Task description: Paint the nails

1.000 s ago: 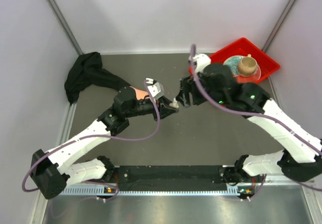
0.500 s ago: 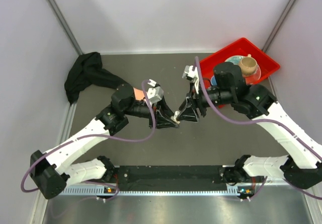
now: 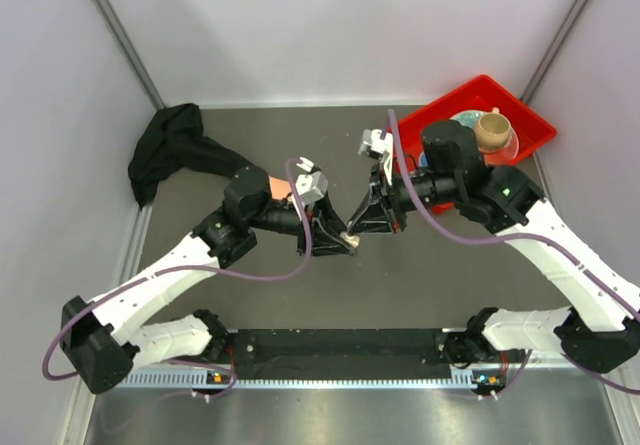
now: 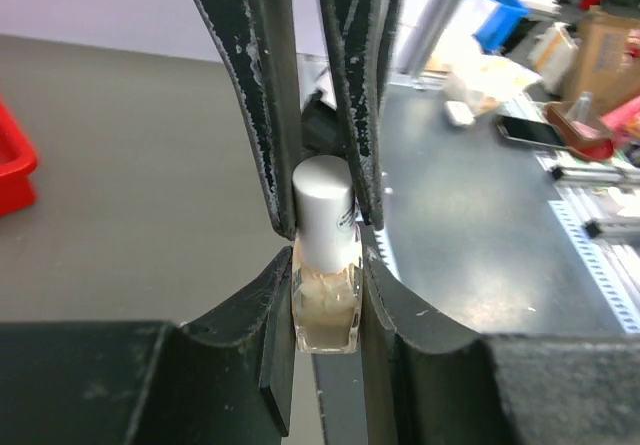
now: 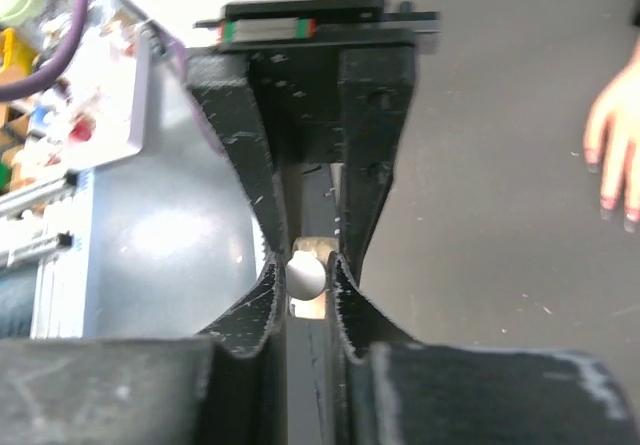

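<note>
**Operator:** Step in hand?

**Technician:** Uncapping, by the look of it. Left gripper [image 4: 325, 295] clamped on bottle [image 4: 326, 315]; right gripper [image 5: 305, 268] clamped on white cap [image 4: 325, 210], above tabletop centre.

**Operator:** Next?

**Technician:** Probably twist the cap free, then carry it to the nails [image 5: 606, 203], left of centre.

- At mid-table [image 3: 430, 285], the bottle [image 3: 350, 237] is gripped between the left gripper [image 3: 344, 243], on its left, and the right gripper [image 3: 358, 231], on its right.
- The mannequin hand [image 3: 275, 183] is seen behind the left gripper, its sleeve [image 3: 165, 150] trailed to the far-left corner.
- A tray [image 3: 485, 93] is set at the far-right corner, a cup [image 3: 491, 130] in it.
</note>
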You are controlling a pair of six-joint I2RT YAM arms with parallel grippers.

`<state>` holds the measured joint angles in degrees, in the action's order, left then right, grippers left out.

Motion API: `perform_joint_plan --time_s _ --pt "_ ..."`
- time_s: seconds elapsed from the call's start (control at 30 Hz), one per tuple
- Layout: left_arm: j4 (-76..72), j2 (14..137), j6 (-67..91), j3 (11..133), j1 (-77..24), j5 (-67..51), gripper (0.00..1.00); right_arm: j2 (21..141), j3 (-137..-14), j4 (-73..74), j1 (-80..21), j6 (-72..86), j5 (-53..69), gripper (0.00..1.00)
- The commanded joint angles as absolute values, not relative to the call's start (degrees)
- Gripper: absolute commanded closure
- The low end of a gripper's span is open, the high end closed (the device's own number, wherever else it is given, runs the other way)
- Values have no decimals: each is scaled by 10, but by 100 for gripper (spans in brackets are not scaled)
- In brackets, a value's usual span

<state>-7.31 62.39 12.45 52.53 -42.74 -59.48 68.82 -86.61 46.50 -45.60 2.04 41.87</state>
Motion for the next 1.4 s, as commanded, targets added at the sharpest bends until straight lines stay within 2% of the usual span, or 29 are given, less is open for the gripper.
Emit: perform_joint_plan --time_s 0.0,0.07,0.1,0.13,0.17,0.23,0.3,0.43,0.53,0.57,0.6,0.67,0.7,0.9,1.03,1.2,1.37 --pt "-62 615 76 552 -426 -454 100 686 -853 426 -461 70 388 100" --pt "-51 613 56 550 -426 -372 100 684 -848 413 -481 122 215 100" --pt "-57 614 42 546 -426 -284 100 684 -849 416 -499 147 107 100" --pt "-63 618 35 539 -426 -250 100 688 -852 438 -550 184 -134 100" --pt "-74 622 30 535 -427 -224 100 693 -857 454 -562 263 -215 100" --pt "-112 636 32 524 -426 -167 100 721 -874 484 -597 321 -339 100" --pt "-126 649 33 526 -426 -165 100 751 -909 511 -620 345 -374 100" --pt "-136 646 37 520 -426 -211 100 750 -937 515 -624 334 -337 98" --pt "-117 632 31 510 -426 -210 100 725 -933 486 -613 281 -246 70" --pt "-103 628 29 507 -426 -215 100 720 -932 481 -594 241 -204 47" --pt "-98 615 28 499 -426 -220 100 715 -933 491 -582 233 -154 40" --pt "-83 603 26 493 -425 -256 100 699 -936 499 -549 188 -80 33" --pt "-77 591 27 490 -425 -276 100 695 -936 503 -516 170 16 33" --pt "-92 592 93 509 -423 -550 100 672 -907 505 -475 33 291 41" --pt "-135 607 152 520 -423 -634 100 675 -893 498 -474 6 352 46" --pt "-106 610 137 537 -423 -634 100 686 -888 475 -475 8 426 52" --pt "-106 614 139 538 -423 -635 100 692 -887 471 -473 9 431 62"
